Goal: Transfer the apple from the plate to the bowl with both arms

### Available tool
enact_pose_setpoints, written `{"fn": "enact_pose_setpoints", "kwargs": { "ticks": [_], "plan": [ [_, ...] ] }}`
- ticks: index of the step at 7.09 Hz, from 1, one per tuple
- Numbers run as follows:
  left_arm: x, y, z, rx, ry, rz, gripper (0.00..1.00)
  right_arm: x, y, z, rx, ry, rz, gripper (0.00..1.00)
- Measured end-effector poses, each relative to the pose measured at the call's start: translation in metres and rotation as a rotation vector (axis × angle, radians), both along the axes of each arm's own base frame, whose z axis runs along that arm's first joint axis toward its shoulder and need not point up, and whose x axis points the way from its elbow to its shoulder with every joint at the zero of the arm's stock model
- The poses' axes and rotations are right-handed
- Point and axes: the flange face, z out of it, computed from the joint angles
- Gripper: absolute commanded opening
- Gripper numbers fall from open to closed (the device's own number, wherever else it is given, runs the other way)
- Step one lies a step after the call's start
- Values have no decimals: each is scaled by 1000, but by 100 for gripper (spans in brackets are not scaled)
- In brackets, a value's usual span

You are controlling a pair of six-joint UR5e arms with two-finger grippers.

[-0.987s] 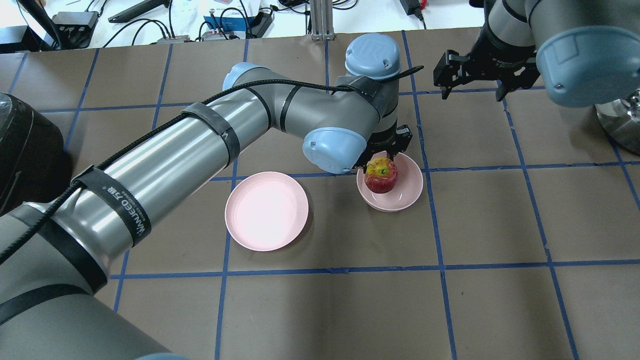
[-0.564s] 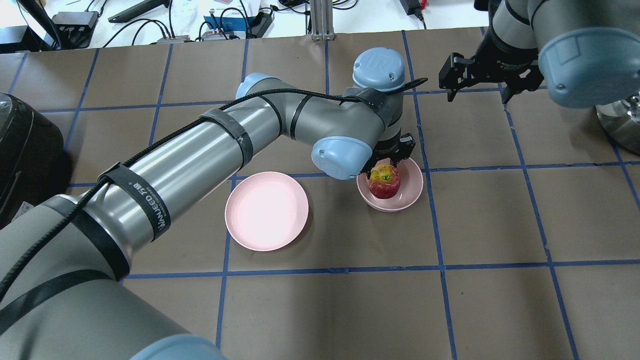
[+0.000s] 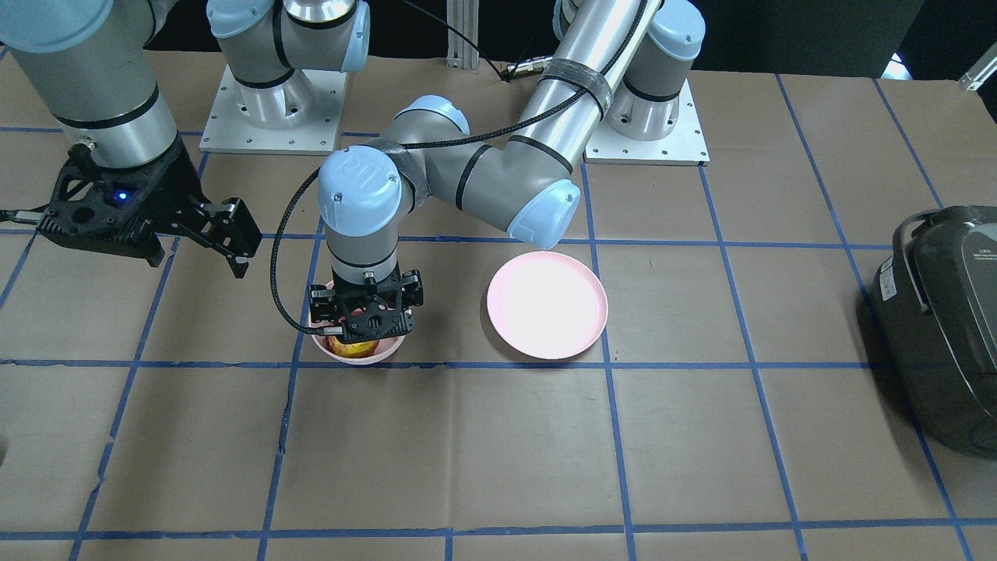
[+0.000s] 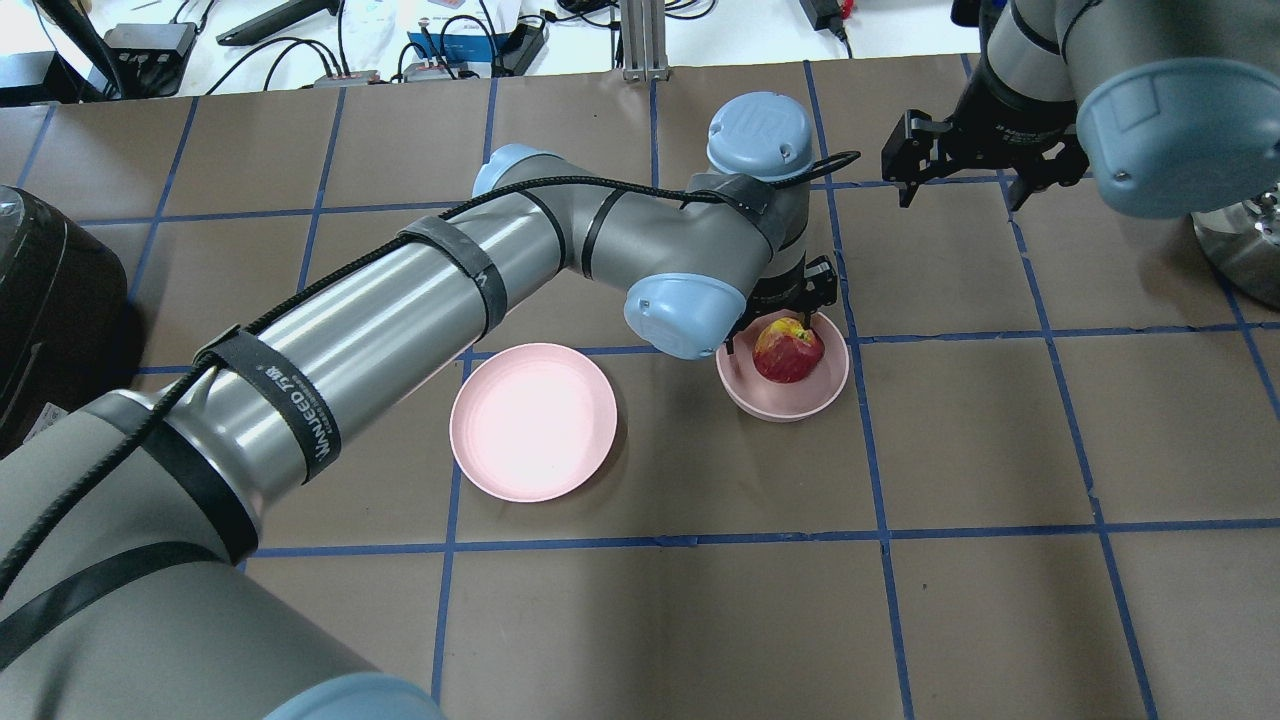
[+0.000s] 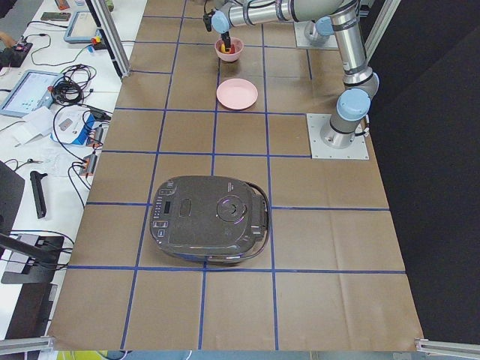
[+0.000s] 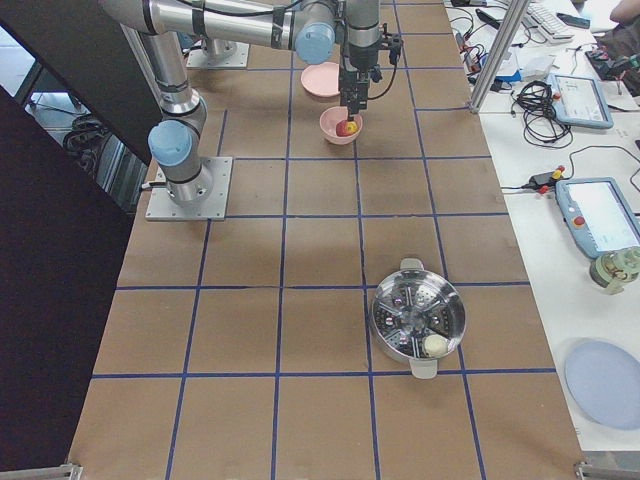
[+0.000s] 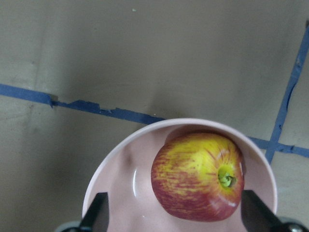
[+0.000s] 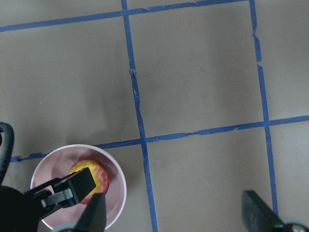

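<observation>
The red and yellow apple [image 4: 788,352] lies tilted in the deep pink bowl [image 4: 790,408], its stem dimple turned sideways in the left wrist view [image 7: 198,176]. My left gripper [image 4: 785,310] hangs just above the bowl, open, with its fingers [image 7: 96,215] spread clear of the apple on both sides. The flat pink plate [image 4: 533,420] sits bare to the bowl's left. My right gripper [image 4: 960,165] is open and empty, raised beyond the bowl to the right. Its wrist view looks down on the apple [image 8: 89,181] and the bowl [image 8: 116,193].
A black rice cooker [image 4: 50,300] stands at the table's left end. A steel steamer pot [image 6: 418,318] stands toward the right end. Blue tape lines grid the brown table. Cables and gear lie beyond the far edge.
The left gripper has opened and let go of the apple, which has tipped over and settled in the bowl. The right gripper has drawn slightly farther away.
</observation>
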Motion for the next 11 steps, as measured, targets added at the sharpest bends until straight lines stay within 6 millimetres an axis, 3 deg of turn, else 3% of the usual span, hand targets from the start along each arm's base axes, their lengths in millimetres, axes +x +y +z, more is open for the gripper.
{"fn": "enact_pose_setpoints", "kwargs": {
  "ticks": [2,4,6,7,8,9,11],
  "plan": [
    [7,-5,17,-28,12,-20,99,4,2,4,-5,-9,3,100],
    [35,-15,47,-65,16,-69,99,10,7,10,-12,-24,13,100],
    [110,-21,110,-52,-7,-154,100,12,9,10,-12,-33,17,100],
    [165,-17,153,-32,-19,-221,100,12,9,11,-14,-34,15,100],
    [217,-5,194,-23,-22,-274,100,12,9,12,-15,-34,13,100],
    [251,13,220,-18,-27,-301,100,12,9,13,-16,-37,12,100],
    [283,42,223,11,-73,-297,100,15,10,13,-17,-61,14,100]
  ]
}}
